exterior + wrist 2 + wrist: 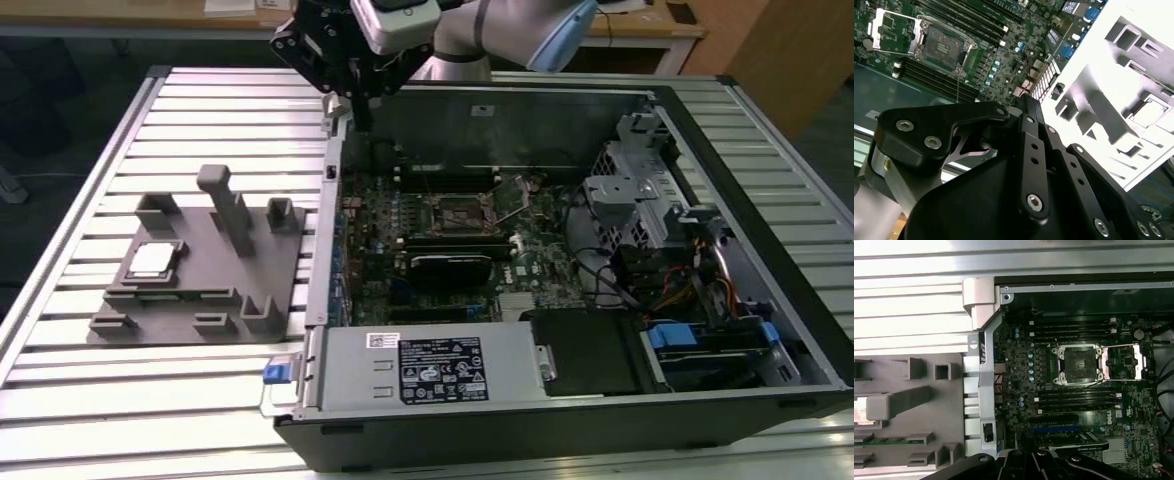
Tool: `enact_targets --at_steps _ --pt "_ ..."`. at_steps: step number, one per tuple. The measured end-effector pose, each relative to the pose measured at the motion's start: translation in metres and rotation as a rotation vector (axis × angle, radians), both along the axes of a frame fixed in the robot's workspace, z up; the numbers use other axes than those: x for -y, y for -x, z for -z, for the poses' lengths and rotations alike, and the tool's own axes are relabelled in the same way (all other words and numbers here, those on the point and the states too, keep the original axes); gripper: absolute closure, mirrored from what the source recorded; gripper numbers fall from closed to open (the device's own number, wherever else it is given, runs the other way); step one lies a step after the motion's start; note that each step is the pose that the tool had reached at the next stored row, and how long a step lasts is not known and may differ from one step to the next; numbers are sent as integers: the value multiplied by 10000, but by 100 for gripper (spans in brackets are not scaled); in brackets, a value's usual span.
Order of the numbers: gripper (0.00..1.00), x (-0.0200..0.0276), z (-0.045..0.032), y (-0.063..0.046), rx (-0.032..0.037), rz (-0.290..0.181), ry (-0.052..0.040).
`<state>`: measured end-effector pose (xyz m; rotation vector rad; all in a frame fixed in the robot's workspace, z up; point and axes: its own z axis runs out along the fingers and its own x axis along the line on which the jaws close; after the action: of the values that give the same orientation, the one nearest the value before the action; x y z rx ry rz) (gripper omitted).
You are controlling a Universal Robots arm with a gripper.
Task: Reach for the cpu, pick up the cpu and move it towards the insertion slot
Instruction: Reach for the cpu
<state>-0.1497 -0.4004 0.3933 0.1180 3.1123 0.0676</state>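
**Item: the cpu** (151,260). Small flat square chip with a silvery-grey top and a pale rim. It lies flat in a recess of the grey plastic fixture (200,270), on the exterior view's left of the computer case (561,410) and well apart from the gripper. In the second wrist view it shows as a pale square (1149,112) in the washed-out fixture.

**The insertion slot** (461,212). Square dark socket on the green circuit board (534,250) inside the open case. Both wrist views show it closer (941,47) (1079,365), with its silvery bracket folded open beside it and long narrow black slots along two of its sides.

**The gripper** (360,118). Black, with bolted linkage bars. It hangs over the case's far wall, nearer the socket than the chip. In the second wrist view the bars run side by side to a single tip (1026,100); the fingers are closed, with nothing between them.

**Fixture.** Matte grey blocks, posts and pockets on a flat base.

**Surface.** Table (80,150) of ribbed, pale metal slats.

**Room.** Wooden desk (160,15) behind the table.
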Motion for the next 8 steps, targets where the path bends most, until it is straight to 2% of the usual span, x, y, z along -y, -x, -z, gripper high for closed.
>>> enact_targets --at_steps 8 --pt "89 1 0 60 1 0 -1"
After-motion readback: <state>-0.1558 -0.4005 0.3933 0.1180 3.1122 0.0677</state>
